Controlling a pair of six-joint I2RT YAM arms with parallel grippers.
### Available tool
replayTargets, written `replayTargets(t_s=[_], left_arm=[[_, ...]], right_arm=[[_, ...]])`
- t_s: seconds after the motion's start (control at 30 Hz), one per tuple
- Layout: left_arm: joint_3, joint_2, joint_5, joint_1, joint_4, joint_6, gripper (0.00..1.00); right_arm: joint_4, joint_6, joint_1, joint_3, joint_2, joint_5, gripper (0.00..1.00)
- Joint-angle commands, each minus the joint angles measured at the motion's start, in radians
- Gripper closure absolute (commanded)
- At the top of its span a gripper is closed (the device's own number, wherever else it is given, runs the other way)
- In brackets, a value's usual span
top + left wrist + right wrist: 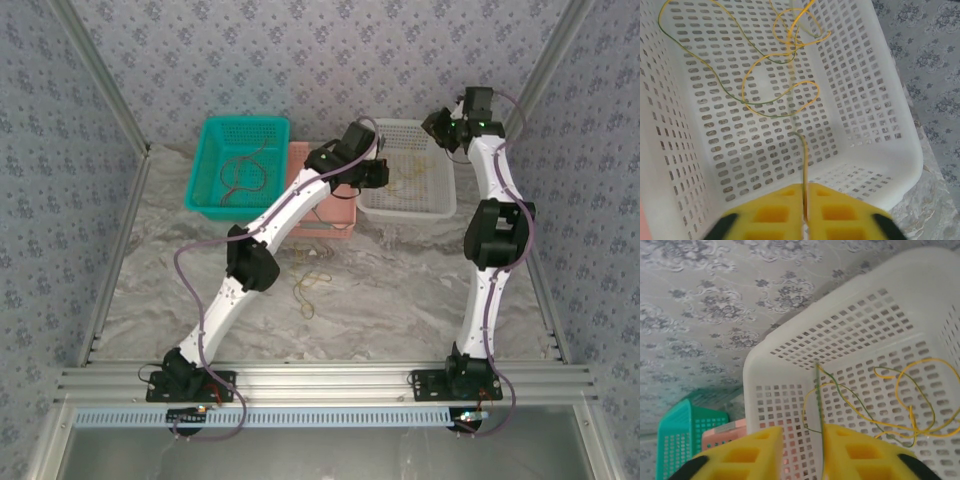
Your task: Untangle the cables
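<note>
While a loose yellow wire loop [312, 290] lies on the grey marbled tabletop [400, 290] closest to us, we see both arms stretched to the baskets at the back. Red and dark cables [240, 178] sit coiled in the teal plastic basket [245, 122]. Over the white perforated plastic basket [865, 100], the left gripper [805, 195] pinches a thin green wire [804, 165] between nearly closed pads. The right gripper [802, 439] stands parted, with that wire running just beside one pad. Both are apparently placed there to draw it clear of the tangled yellow wire [743, 89].
</note>
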Motion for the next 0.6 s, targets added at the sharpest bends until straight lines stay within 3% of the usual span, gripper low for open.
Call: replayTargets(t_s=[0.0, 0.1, 0.27, 0.4, 0.5, 0.57], left_arm=[[0.001, -0.053, -0.040, -0.020, -0.032, 0.000, 0.58], [-0.001, -0.101, -0.103, -0.043, -0.069, 0.015, 0.42], [-0.001, -0.182, -0.174, -0.071, -0.124, 0.012, 0.36], [-0.024, -0.280, -0.308, -0.103, -0.202, 0.020, 0.36], [-0.251, -0.442, -0.376, -0.109, -0.147, -0.015, 0.37], [-0.608, -0.645, -0.382, -0.104, 0.072, -0.053, 0.37]], right_arm=[[-0.041, -0.048, 0.008, -0.010, -0.055, 0.051, 0.57], [-0.060, -0.066, 0.015, -0.012, -0.098, 0.075, 0.51], [-0.065, -0.091, 0.034, -0.071, -0.211, 0.121, 0.48], [-0.013, -0.113, 0.062, -0.246, -0.393, 0.161, 0.49], [0.066, -0.130, 0.104, -0.458, -0.578, 0.199, 0.51], [0.116, -0.142, 0.148, -0.626, -0.718, 0.230, 0.51]])
